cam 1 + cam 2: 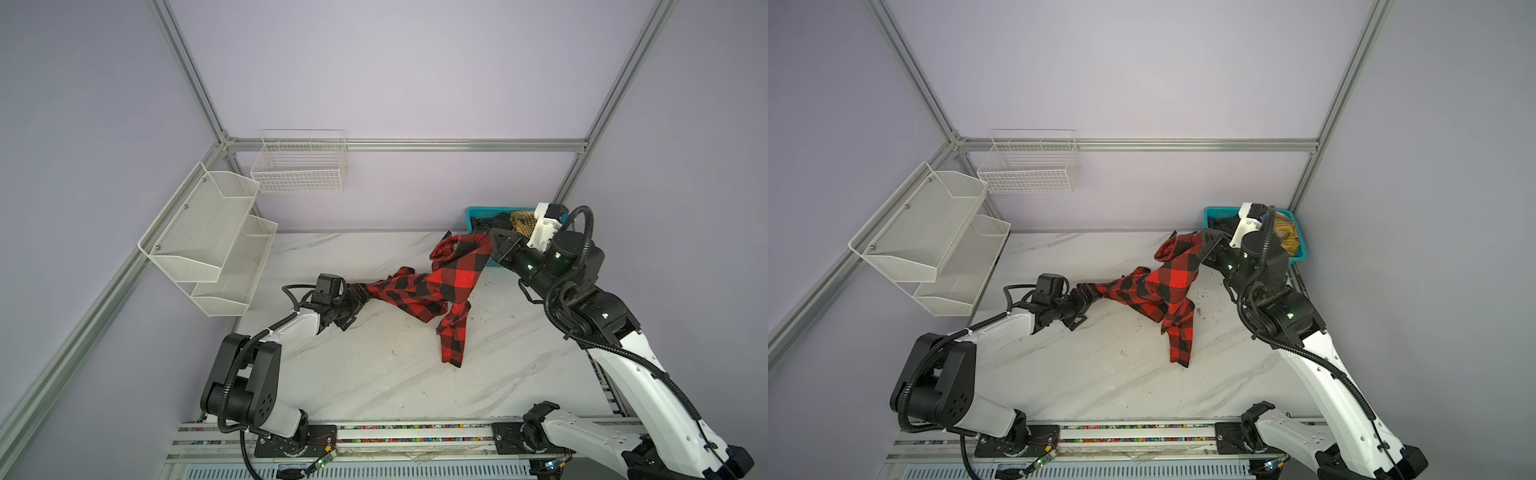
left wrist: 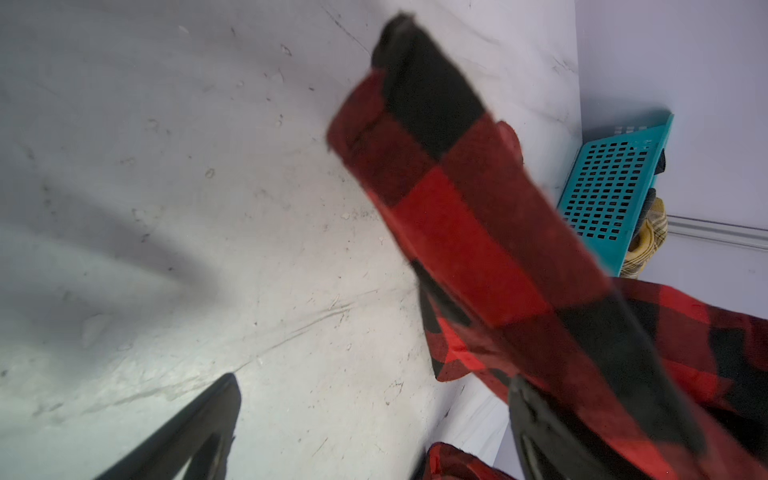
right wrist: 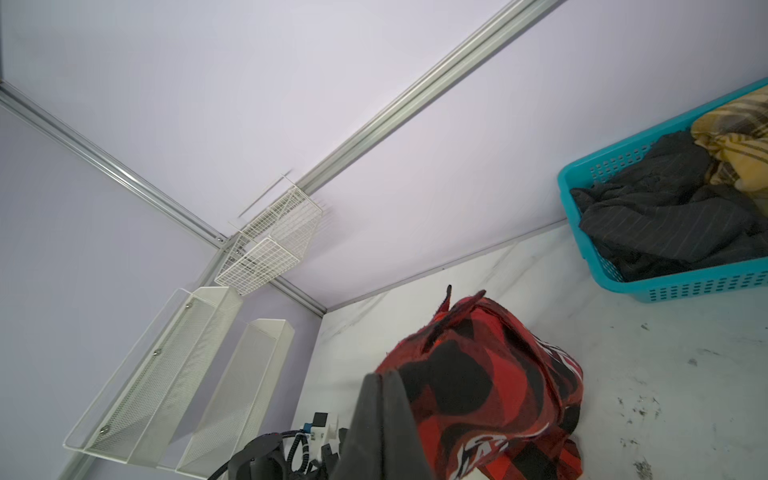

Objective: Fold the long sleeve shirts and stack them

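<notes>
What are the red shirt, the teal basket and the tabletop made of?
Shirt: soft fuzzy cloth, flannel-like; it drapes and creases. Basket: probably moulded plastic, smooth teal, slotted walls. Tabletop: marble-look, grey veins; perhaps a printed sheet, as it shows wrinkles.

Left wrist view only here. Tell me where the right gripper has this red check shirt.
Observer: The right gripper is shut on the red-and-black shirt, holding that end raised beside the teal basket.
Operator: Report the rest of the shirt.
Observer: A loose part hangs down, its end resting on the table.
Operator: Name what lies beside the yellow plaid.
Observer: A dark grey shirt, in the same basket.
</notes>
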Motion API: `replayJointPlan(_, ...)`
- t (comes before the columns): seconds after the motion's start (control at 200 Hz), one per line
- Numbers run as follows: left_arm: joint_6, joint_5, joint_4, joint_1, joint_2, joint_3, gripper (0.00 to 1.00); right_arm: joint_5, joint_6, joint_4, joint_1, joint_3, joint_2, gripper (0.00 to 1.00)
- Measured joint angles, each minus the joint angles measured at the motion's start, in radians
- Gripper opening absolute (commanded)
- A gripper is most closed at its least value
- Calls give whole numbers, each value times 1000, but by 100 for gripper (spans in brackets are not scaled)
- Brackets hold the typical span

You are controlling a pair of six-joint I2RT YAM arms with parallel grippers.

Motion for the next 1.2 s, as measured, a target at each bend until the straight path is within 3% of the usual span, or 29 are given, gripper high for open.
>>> replayJointPlan(0.375, -212, 55, 79, -2, 10, -19, 100, -17, 2, -43, 0, -48, 103, 0)
replayJointPlan(0.53, -261, 67, 86, -1, 14, -18, 90, -33, 2, -42, 0, -48, 109, 0)
replayJointPlan(0.825, -177, -4, -125, 13, 156, 137, 72, -63, 0, -43, 0, -48, 111, 0)
replayJointPlan(1.01, -137, -25, -159, 18, 171, 197, 79, -77, -1, -44, 0, -48, 108, 0)
replayJointPlan(1.2, -114, -53, -182, 18, 171, 217, 75, -87, -3, -45, 0, -48, 100, 0)
